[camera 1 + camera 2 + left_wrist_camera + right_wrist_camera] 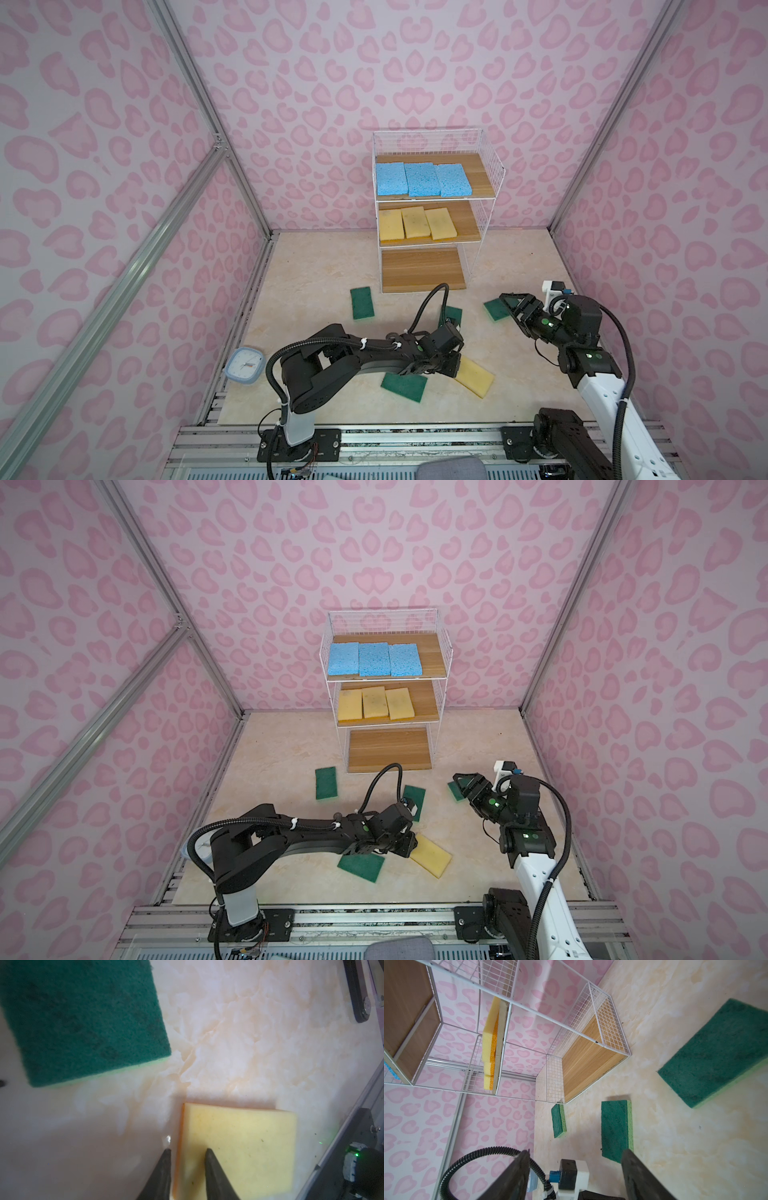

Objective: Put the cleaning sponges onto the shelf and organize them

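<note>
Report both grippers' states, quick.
Left gripper: jaws narrow, astride the edge of the flat pale yellow rectangular sponge; whether it is gripped cannot be told.
Right gripper: open, holding nothing.

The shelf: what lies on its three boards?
Three blue sponges lie on the top board, three yellow sponges on the middle board; the bottom board shows bare. The lower boards' rear is covered by those above.
</note>
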You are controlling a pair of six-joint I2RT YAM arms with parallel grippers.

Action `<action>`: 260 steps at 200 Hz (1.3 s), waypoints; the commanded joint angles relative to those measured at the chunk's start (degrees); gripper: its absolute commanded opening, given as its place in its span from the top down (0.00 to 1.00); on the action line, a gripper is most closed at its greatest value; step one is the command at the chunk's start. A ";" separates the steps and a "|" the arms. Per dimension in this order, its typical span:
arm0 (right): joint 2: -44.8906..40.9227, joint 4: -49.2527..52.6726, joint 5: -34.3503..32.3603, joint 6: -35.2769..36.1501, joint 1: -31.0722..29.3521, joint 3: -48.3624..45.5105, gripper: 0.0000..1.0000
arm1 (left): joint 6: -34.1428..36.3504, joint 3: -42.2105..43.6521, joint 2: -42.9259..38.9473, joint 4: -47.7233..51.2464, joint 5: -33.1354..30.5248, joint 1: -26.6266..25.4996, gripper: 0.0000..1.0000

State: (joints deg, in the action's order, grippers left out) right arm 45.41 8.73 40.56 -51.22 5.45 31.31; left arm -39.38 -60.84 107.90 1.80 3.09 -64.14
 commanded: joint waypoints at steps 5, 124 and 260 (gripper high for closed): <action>-0.40 0.01 0.80 0.60 0.04 0.09 0.29 | -0.43 -0.69 0.65 0.41 0.16 0.01 0.78; -0.41 -2.75 2.73 2.88 -2.91 0.62 0.24 | 3.77 -2.85 -15.51 7.02 7.05 9.20 0.96; 11.12 -6.01 -1.27 5.19 -20.05 6.11 0.33 | 6.26 -4.81 -23.87 10.23 18.71 26.50 0.96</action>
State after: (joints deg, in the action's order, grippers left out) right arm 54.96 5.02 40.38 -46.72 -14.31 36.42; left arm -33.30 -64.73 85.12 12.49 18.74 -38.33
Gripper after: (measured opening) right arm 0.676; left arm 0.049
